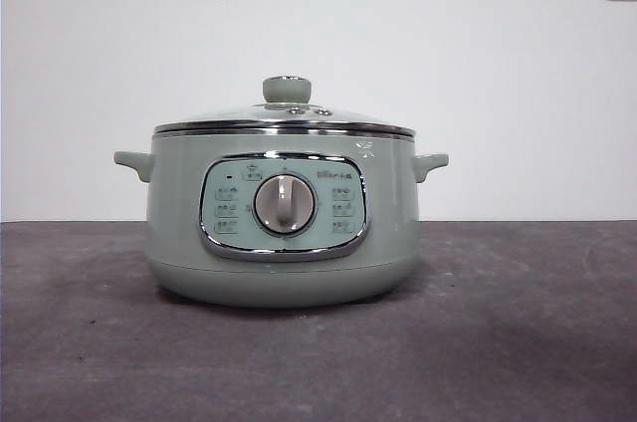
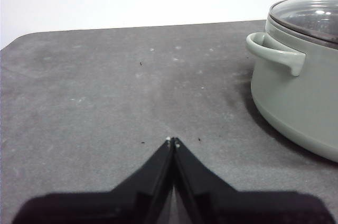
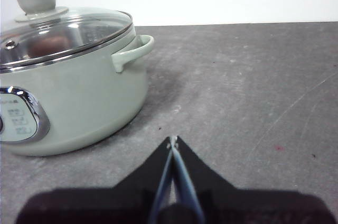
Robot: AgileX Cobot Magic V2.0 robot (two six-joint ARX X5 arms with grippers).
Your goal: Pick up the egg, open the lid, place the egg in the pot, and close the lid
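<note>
Front view: the pot stands mid-table, the lid seated on its rim, dial at 6 o'clock facing the camera; no arm shows.

Left wrist view: the left gripper hovers over bare table, jaws pressed together, empty, the pot near at 2 o'clock.

Right wrist view: the right gripper is likewise closed and empty, the pot at 10 o'clock. Through the glass lid, the egg shows as a reddish-brown blur inside.

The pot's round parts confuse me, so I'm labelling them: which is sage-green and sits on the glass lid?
The knob on top of the lid. The other round part, the dial, is pale grey and sits in the pot's front panel.
</note>
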